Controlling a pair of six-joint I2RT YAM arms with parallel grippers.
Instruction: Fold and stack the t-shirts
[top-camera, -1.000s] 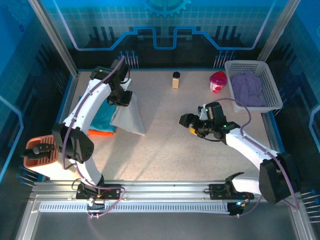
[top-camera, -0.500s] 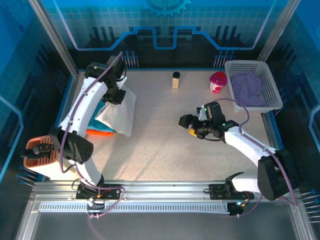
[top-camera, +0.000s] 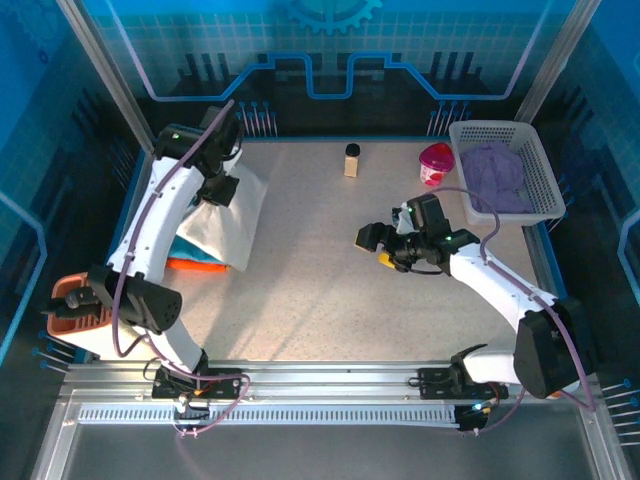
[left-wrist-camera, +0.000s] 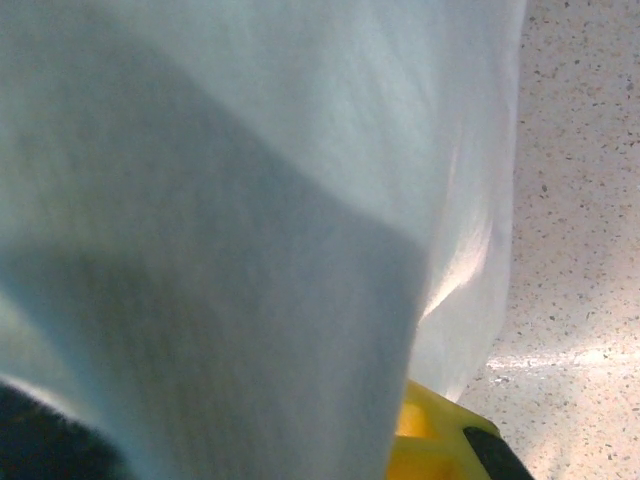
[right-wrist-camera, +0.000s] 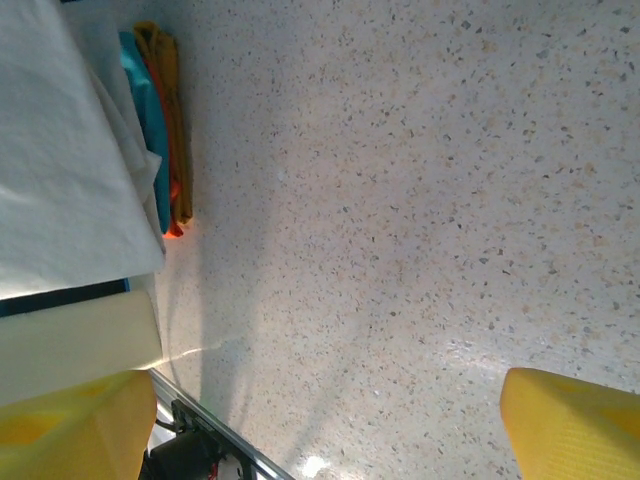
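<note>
white t-shirt (top-camera: 232, 212): plain soft cloth, no print or seam detail visible, folded into a long panel wider at the bottom. it sits at the left side of the table (top-camera: 320, 300), its top edge pinched up by the left hand (top-camera: 222, 189) and its lower part draped over two other folded shirts. cannot tell how much of it rests on them.

teal t-shirt (top-camera: 196, 248): folded flat, mostly covered by the white one, a strip showing at its left edge.

orange t-shirt (top-camera: 196, 265): under the teal one, only a thin edge showing at the near side. in the right wrist view the teal and orange edges lie stacked beside the white cloth.

left hand: clenched on the white t-shirt. in the left wrist view the cloth hangs right against the lens, with a yellow fingertip (left-wrist-camera: 437, 440) at the bottom.

right hand (top-camera: 375, 250): released, yellow fingers wide apart, nothing between them, over bare table right of centre, well apart from the shirts.

far side: small bottle (top-camera: 352, 160) with dark cap, print too small to read; pink cup (top-camera: 436, 163); white mesh basket (top-camera: 545, 165) holding purple cloth (top-camera: 495, 178).
</note>
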